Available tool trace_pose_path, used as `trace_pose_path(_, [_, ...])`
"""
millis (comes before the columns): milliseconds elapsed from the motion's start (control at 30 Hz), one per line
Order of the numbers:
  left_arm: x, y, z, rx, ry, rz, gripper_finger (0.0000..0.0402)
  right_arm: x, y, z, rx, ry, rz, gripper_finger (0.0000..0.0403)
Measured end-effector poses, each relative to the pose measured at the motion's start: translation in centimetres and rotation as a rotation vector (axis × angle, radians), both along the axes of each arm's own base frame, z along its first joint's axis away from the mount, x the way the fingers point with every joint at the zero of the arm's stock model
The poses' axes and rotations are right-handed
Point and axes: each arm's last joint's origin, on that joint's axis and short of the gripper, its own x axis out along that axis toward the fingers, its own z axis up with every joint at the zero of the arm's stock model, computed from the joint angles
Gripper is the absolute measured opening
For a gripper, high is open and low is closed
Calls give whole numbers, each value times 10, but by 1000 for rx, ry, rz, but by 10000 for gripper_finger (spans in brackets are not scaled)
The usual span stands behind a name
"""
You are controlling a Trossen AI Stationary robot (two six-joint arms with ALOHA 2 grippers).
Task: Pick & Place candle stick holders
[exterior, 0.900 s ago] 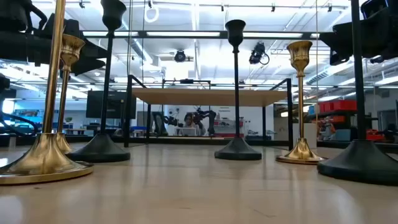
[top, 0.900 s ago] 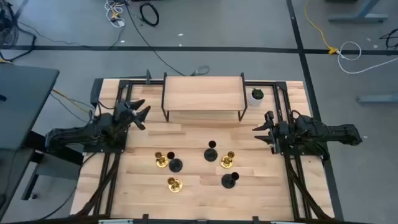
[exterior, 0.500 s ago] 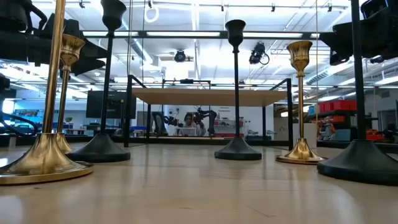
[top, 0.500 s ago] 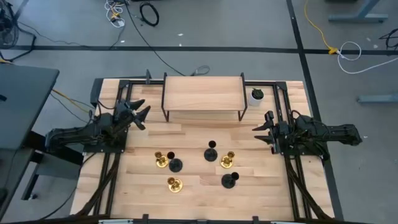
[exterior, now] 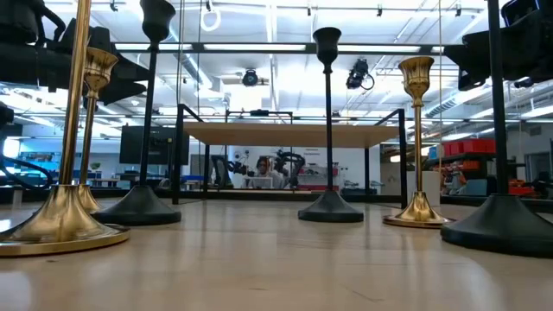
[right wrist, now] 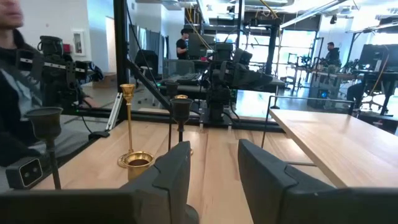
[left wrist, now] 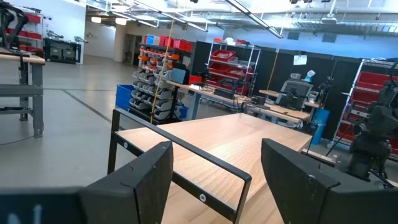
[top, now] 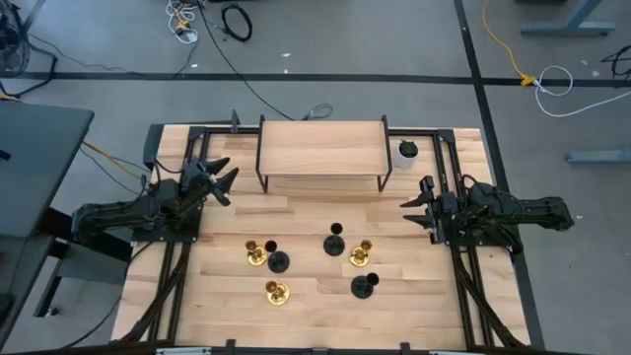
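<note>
In the low view we lose the tops of two candle holders (exterior: pixel 82 52) (exterior: pixel 495 86) past the upper edge; the person (exterior: pixel 262 166) behind is too small to make out.

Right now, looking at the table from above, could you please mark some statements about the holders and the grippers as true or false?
1. All six candle stick holders stand on the table. True.
2. The left gripper holds a gold holder. False: it is open and empty, at the table's left side.
3. The raised shelf carries two holders. False: its top is bare.
4. The white pot with plant stands beside the shelf. True.
5. The right gripper is open. True.
</note>
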Motion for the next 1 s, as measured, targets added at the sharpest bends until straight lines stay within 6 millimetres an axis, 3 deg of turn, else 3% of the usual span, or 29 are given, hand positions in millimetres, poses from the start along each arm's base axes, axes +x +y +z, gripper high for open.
trace_pose_path(1000, [0, 0, 0, 0, 0, 0, 245, 0, 0, 0, 0, 0, 0, 135])
